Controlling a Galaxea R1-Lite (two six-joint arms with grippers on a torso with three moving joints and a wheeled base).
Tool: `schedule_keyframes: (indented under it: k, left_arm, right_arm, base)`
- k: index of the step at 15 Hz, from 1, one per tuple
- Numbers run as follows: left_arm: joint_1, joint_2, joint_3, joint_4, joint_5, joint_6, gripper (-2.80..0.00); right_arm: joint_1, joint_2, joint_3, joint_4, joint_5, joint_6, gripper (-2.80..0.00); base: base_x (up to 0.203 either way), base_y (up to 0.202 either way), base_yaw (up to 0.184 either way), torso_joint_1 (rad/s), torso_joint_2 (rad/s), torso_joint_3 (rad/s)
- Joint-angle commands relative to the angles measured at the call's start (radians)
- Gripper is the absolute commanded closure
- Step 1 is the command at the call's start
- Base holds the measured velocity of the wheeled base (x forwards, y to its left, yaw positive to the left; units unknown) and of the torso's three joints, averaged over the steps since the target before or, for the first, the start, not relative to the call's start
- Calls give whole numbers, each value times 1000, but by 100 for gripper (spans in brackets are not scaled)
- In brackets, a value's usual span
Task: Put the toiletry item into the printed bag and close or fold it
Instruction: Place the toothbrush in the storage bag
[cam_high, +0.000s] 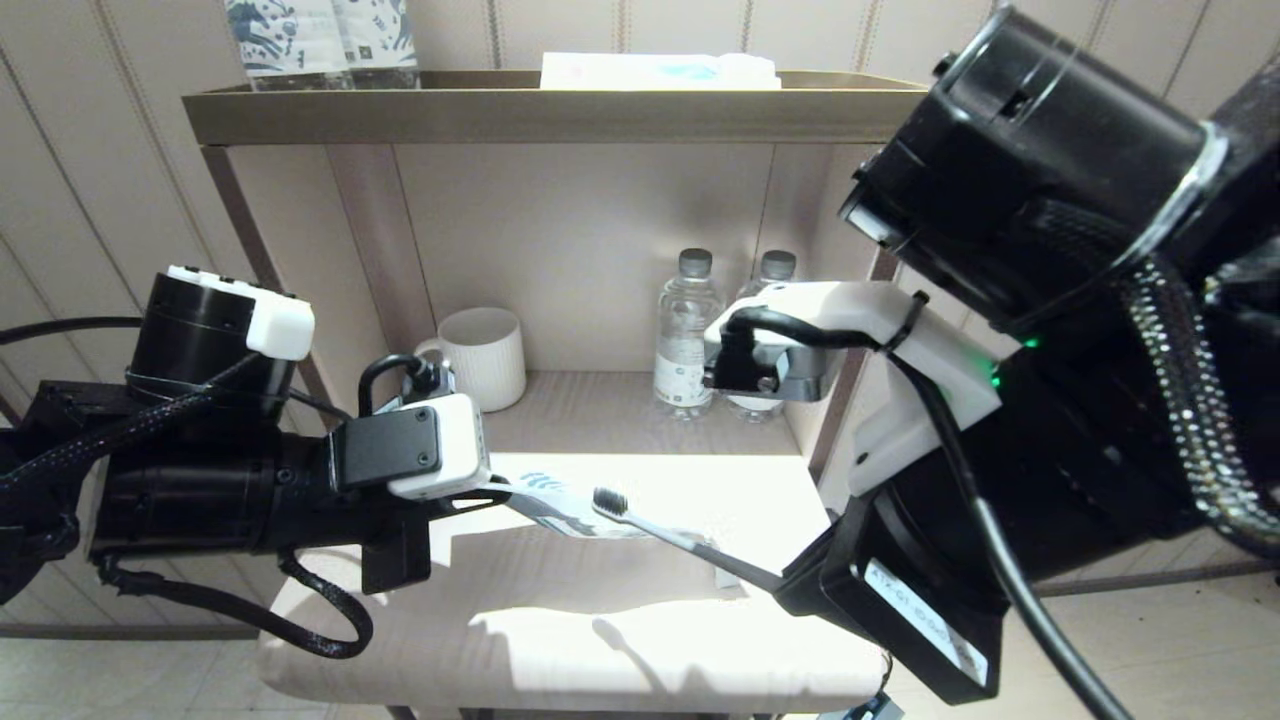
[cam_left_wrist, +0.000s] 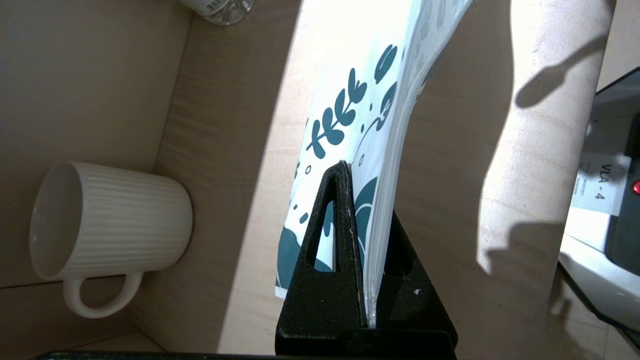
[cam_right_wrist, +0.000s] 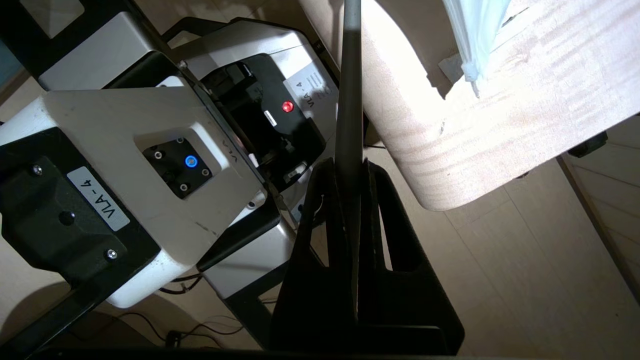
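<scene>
**Holding one bag and one toothbrush above the table**

Two grippers meet over the table (cam_high: 560, 640): left gripper (cam_left_wrist: 364, 240) clamps the bag (cam_left_wrist: 350, 115); right gripper (cam_right_wrist: 350, 200) pinches the toothbrush (cam_high: 650, 525), bristles at ten o'clock. The head view shows two bottles (cam_high: 686, 335); the left wrist view looks into one mug (cam_left_wrist: 110, 232).

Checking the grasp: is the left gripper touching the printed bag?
Touching. The left wrist view shows the left gripper shut on the printed bag, its edge pinched.

The flat white plastic bag with dark blue prints (cam_high: 548, 500) sits mid-frame, the slim white toothbrush with dark bristles (cam_high: 655, 527) just right of it, head at its edge.
</scene>
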Motion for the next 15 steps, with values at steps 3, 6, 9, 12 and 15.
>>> schedule_keyframes:
  k: [3, 6, 9, 12, 15]
  left_arm:
    - [-1, 4, 1, 0, -2, 4, 0]
    - [1, 4, 1, 0, -3, 4, 0]
    - [-1, 4, 1, 0, -3, 2, 0]
    - [-1, 4, 1, 1, -3, 3, 0]
    - [-1, -4, 3, 1, -19, 2, 0]
  right_arm:
    - [-7, 33, -2, 5, 0, 1, 0]
    - [-6, 51, -2, 5, 0, 0, 0]
    - [-7, 89, -12, 2, -2, -1, 0]
    - [-8, 155, -24, -31, -25, -6, 0]
    - [-8, 165, -25, -68, -41, -6, 0]
  base:
    - [0, 0, 0, 0, 0, 0]
    - [0, 0, 0, 0, 0, 0]
    - [0, 0, 0, 0, 0, 0]
    - [0, 0, 0, 0, 0, 0]
    - [0, 0, 0, 0, 0, 0]
